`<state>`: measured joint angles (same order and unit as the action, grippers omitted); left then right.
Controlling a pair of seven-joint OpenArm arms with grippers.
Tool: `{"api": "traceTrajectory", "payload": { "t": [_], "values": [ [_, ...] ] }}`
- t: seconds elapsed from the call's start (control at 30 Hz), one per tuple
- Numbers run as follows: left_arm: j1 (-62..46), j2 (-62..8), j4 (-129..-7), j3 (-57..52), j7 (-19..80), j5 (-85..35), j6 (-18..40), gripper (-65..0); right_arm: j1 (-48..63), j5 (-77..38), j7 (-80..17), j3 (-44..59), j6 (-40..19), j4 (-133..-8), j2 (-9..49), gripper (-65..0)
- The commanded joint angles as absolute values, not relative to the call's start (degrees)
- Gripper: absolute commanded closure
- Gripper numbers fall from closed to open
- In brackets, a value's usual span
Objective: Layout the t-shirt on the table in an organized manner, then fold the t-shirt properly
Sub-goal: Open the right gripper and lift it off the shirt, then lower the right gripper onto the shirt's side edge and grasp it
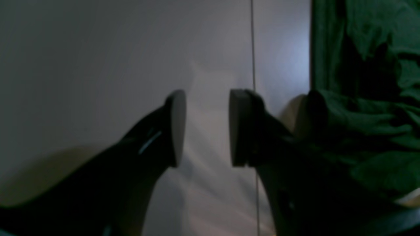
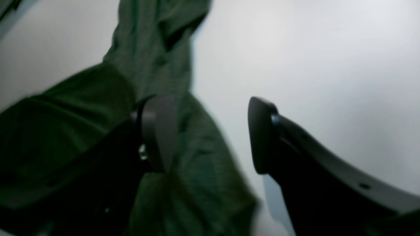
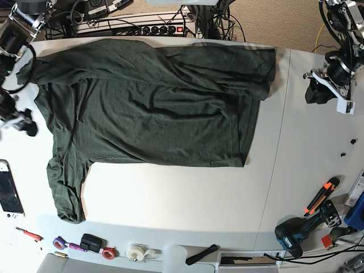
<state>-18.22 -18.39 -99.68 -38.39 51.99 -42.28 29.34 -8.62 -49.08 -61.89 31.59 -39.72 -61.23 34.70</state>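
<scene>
**Q:** White, smooth tabletop [image 3: 170,193] with a thin seam fills the overhead view. What lies on it?

**A:** A large, wrinkled dark green t-shirt [image 3: 153,108], spread nearly flat across the far half. One sleeve hangs toward the near edge. Only this view shows the whole garment; the wrist views show blurred patches.

**Q:** And the jaws?

**A:** The left gripper [image 1: 206,127] stands partly open over bare table, holding nothing, with green fabric just beside its inner finger. The right gripper [image 2: 210,134] gapes wide and empty; one pad overlaps the cloth, and contact is unclear.

**Q:** Arm poses?

**A:** From overhead, the left arm hovers beyond the shirt's hem; the right sits at the shirt's shoulder edge.
</scene>
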Motion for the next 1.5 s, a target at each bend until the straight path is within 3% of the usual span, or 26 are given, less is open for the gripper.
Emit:
{"api": "traceTrajectory", "payload": {
  "t": [0.0, 0.13, 0.57, 1.1, 1.13, 1.27, 1.3, 1.47],
  "values": [
    [-18.06, -19.20, -100.51, -38.81, 50.96, -43.24, 29.39, -23.2, -9.78, -50.06, -61.28, 30.35, -40.00, -62.26, 36.01, -34.7],
    [-18.09, -19.20, -100.51, -38.81, 50.96, -43.24, 29.39, -23.2, -10.76, -48.73, -61.14, 25.12, -40.00, -62.26, 35.24, -34.7],
    [-18.06, -19.18, -100.51, -38.81, 50.94, -43.29, 29.41, -23.2, -11.60, -38.41, -53.84, 24.80, -40.00, -62.24, 32.36, -34.7],
    [-18.09, -19.20, -100.51, -38.81, 50.96, -43.31, 29.41, -23.2, -11.60, -38.09, -52.05, 24.80, -40.00, -62.24, 28.73, -34.5],
    [-18.09, -19.20, -100.51, -38.81, 50.96, -43.31, 29.41, -23.2, -11.62, -38.09, -52.03, 24.80, -40.00, -62.24, 28.75, -31.8],
    [-18.06, -19.20, -100.51, -38.81, 50.96, -43.31, 29.41, -23.2, -11.62, -38.09, -52.03, 24.80, -40.00, -62.24, 28.75, -7.7],
    [-18.06, -19.20, -100.51, -38.81, 50.96, -43.31, 29.41, -23.2, -11.70, -38.09, -51.96, 24.82, -40.00, -62.24, 28.75, -4.3],
    [-18.09, -19.20, -100.51, -38.81, 50.96, -43.70, 29.41, -23.2, -14.26, -38.09, -51.96, 24.86, -40.00, -62.24, 28.75, -3.3]
  ]
}}
